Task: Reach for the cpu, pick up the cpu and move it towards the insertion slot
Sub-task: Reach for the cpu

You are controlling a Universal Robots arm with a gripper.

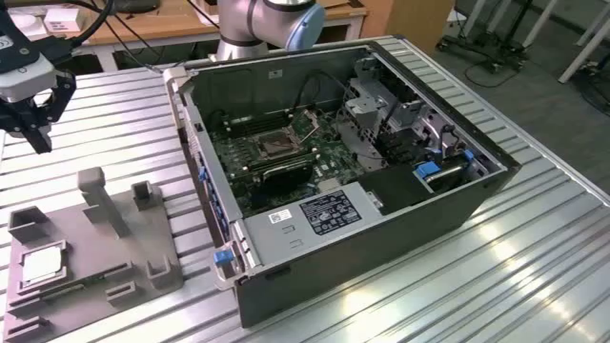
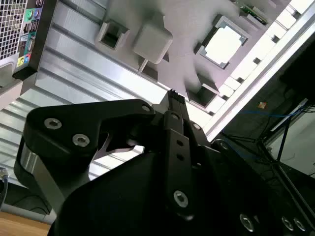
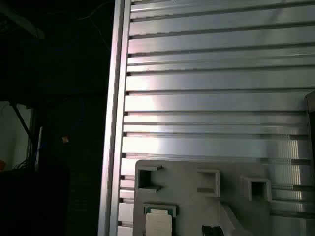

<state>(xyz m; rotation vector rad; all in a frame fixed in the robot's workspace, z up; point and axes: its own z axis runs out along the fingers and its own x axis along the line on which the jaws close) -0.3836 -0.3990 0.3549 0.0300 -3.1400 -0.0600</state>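
cpu (image 1: 40, 264) lies flat in a recess of the grey tray (image 1: 105, 246), at the exterior view's left, well apart from the gripper (image 1: 41, 143); that gripper is closed. a good reach should centre squarely above it and descend level. one cpu, one slot (image 1: 279, 145), one tray, one gripper.

Silver-grey arm (image 1: 250, 21) with round tube joints and a pale blue end cap (image 1: 303, 30). Boxy wrist block (image 1: 24, 71), white to light grey, with black cables (image 1: 91, 28) looping off it. Matte black pincer (image 1: 36, 123). In the second wrist view its body is black angular link plates with rounded corners, studded with shiny silver screw heads (image 2: 81, 140), plus one silver cylindrical pivot (image 2: 27, 162) at the edge.
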